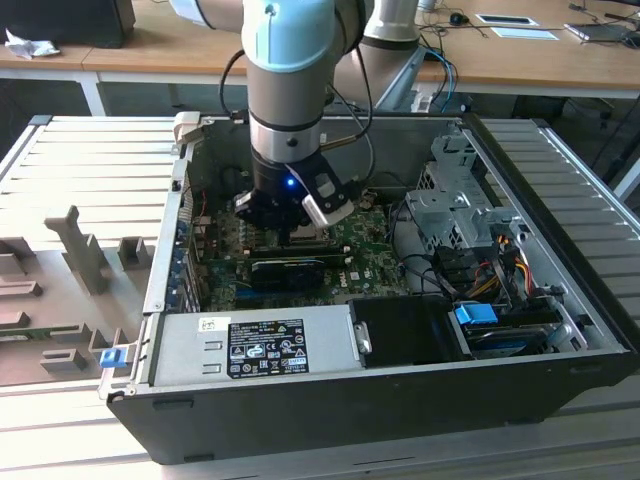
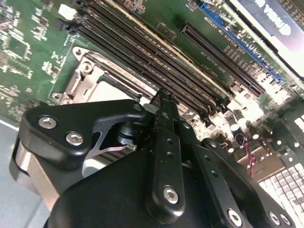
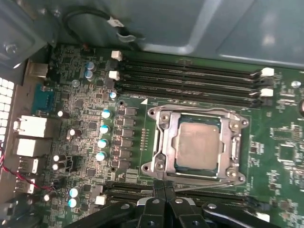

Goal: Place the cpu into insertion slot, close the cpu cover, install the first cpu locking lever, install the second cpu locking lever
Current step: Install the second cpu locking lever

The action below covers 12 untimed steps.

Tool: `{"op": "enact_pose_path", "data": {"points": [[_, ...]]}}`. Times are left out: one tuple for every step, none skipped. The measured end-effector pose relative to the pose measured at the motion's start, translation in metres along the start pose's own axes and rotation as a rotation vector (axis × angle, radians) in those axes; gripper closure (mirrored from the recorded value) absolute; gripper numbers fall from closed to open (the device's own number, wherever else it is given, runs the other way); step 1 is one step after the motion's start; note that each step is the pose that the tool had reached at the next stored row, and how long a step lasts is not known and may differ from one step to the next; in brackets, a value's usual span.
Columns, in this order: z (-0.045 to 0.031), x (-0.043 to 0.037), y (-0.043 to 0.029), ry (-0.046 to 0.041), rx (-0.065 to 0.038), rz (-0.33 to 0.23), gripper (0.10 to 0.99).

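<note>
One grey cpu (image 3: 197, 146) lies flat in the insertion slot (image 3: 161, 164) with the cpu cover (image 3: 232, 142) down around it, and the gripper (image 3: 165, 190), fingers pressed together, sits at the slot's edge by a thin lever.

In the second wrist view, the black metal gripper (image 2: 161, 102) covers most of the square metal-rimmed insertion slot (image 2: 90, 76), leaving one corner of its rim and a pale patch of the dull silver-grey square cpu (image 2: 111, 90) in sight. In the first wrist view the gripper's linkage is cut off by the picture's edge. In the exterior view the arm's wrist hides the slot.
</note>
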<state>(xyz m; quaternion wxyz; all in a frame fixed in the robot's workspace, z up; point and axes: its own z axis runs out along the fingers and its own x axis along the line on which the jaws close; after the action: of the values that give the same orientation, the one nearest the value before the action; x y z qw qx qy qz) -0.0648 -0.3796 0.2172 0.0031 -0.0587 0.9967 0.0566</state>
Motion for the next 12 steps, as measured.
{"op": "enact_pose_path", "data": {"points": [[0.0017,0.0006,-0.0001,0.0004,0.0,-0.003,0.98],[0.0036,0.0012,-0.0003,0.0006,0.0,-0.006,0.98],[0.0052,0.0017,-0.0005,0.0009,-0.001,-0.008,0.98],[0.0056,0.0023,-0.0018,0.0008,-0.004,-0.009,0.98],[0.0057,0.0031,-0.0034,0.0001,-0.009,-0.01,0.98],[0.0057,0.0043,-0.0054,-0.0012,-0.019,-0.009,0.98],[0.0055,0.0061,-0.0084,-0.004,-0.041,-0.009,0.98],[0.0054,0.0069,-0.0096,-0.0059,-0.057,-0.009,0.98],[0.0054,0.0075,-0.0106,-0.0075,-0.07,-0.01,0.98],[0.0053,0.0082,-0.0118,-0.009,-0.083,-0.01,0.98],[0.0053,0.009,-0.0133,-0.0103,-0.094,-0.01,0.98],[0.0056,0.0099,-0.0155,-0.0117,-0.104,-0.01,0.98]]}}
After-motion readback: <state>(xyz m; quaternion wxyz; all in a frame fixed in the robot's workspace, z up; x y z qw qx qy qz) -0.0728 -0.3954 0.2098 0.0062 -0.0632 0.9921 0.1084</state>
